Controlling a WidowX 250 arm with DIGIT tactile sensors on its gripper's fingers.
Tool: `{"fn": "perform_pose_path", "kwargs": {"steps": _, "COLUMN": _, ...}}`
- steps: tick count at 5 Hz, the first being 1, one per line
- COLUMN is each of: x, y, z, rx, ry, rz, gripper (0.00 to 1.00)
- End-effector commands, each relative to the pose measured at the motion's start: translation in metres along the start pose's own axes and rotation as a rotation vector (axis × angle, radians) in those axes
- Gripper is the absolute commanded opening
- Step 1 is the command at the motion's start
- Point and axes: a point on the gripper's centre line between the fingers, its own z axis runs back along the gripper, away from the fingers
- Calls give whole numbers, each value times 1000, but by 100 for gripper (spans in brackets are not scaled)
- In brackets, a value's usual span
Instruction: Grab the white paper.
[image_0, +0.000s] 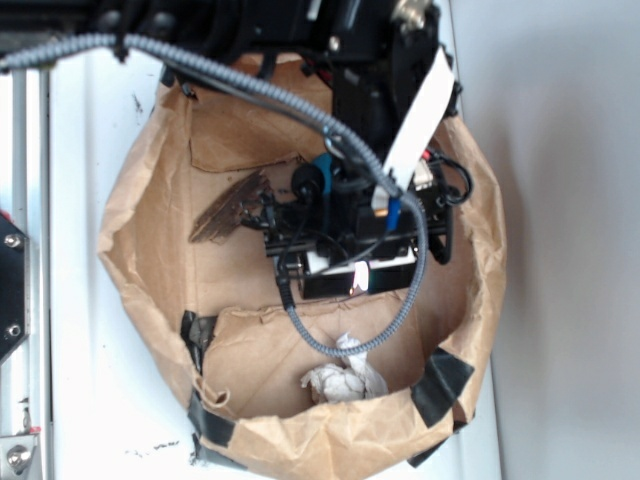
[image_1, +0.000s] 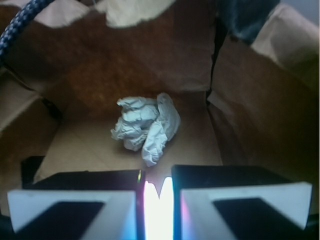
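The white paper (image_0: 345, 378) is a crumpled off-white wad lying on the floor of the brown paper bag (image_0: 130, 220), near its lower wall. In the wrist view the white paper (image_1: 147, 125) lies just ahead of the jaws, apart from them. My gripper (image_0: 355, 282) hangs inside the bag, above the wad in the exterior view. In the wrist view my gripper (image_1: 156, 175) has its two dark jaws almost together, with only a narrow bright slit between them and nothing held.
The bag's walls (image_1: 125, 65) ring the gripper on all sides. A dark brown ridged object (image_0: 232, 208) lies at the bag's upper left. A grey braided cable (image_0: 400, 310) loops down beside the paper. Black tape patches (image_0: 440, 385) mark the bag's lower wall.
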Motion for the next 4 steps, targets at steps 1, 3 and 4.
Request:
{"fn": "perform_pose_path", "kwargs": {"steps": 1, "x": 25, "y": -10, "z": -1, "rx": 27, "ry": 30, "rz": -98, "gripper": 100}}
{"fn": "perform_pose_path", "kwargs": {"steps": 3, "x": 55, "y": -12, "z": -20, "rx": 61, "ry": 99, "rz": -145, "gripper": 100}}
{"fn": "perform_pose_path", "kwargs": {"steps": 4, "x": 60, "y": -11, "z": -36, "rx": 66, "ry": 159, "rz": -158, "gripper": 100}}
